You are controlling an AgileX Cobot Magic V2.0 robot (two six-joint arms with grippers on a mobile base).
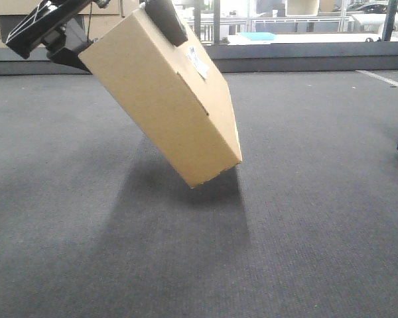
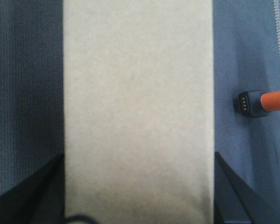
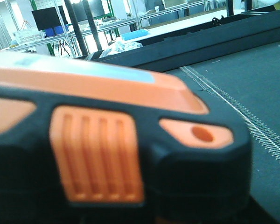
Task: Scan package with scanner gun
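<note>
Dark grey matting covered the bench (image 1: 305, 252), with shelving blurred beyond its far edge. The left tool (image 1: 123, 46) reached in from the far-left corner, angled downward. Its fingers (image 2: 42, 191) were clamped on opposite sides of the package (image 1: 166, 112), which hung steeply tilted with its lowest corner close over the matting; whether it touched could not be told. A small white label (image 1: 198, 63) sat on its upper face. The scanner gun (image 2: 261, 102) lay toward the right edge, its orange handle cut off. The right tool was out of sight; the scanner's blurred body filled that wrist view.
</note>
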